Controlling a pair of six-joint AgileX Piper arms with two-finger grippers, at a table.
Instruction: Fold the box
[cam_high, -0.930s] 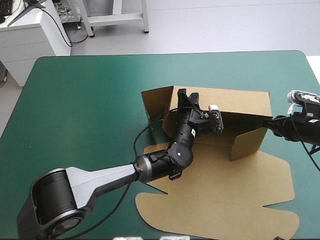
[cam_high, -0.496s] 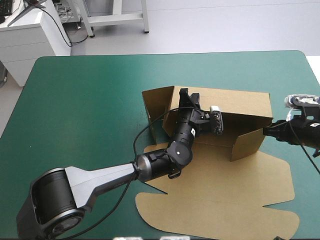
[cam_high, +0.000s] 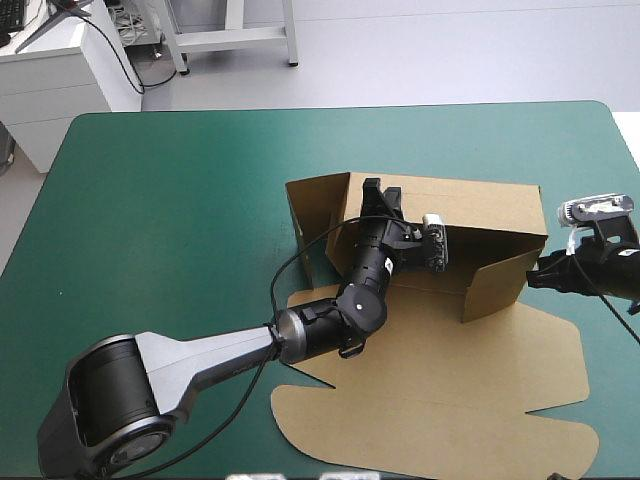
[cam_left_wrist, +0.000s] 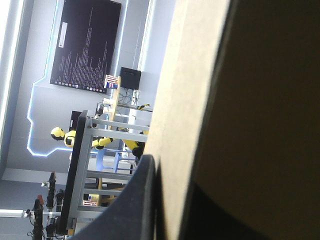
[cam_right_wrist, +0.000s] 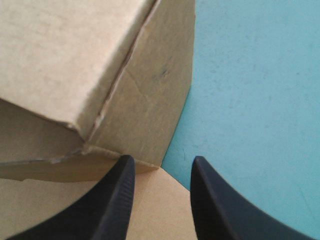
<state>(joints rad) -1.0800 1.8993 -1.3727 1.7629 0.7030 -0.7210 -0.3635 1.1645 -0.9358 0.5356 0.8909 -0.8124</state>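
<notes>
L claw (cam_high: 374, 196) grips box (cam_high: 490, 215) wall; R claw (cam_right_wrist: 160, 163) parted.

nothing to read here: the box (cam_high: 480, 212) looks like plain brown board, no print that i can make out.

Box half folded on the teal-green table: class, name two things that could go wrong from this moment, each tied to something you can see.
1. The left jaws pinch the box only at its far wall's top edge; a slip could let that wall drop flat.
2. The right jaws stand open at the right corner flap, holding nothing; pushing in could shove or crumple that seemingly loose flap rather than tuck it.
</notes>
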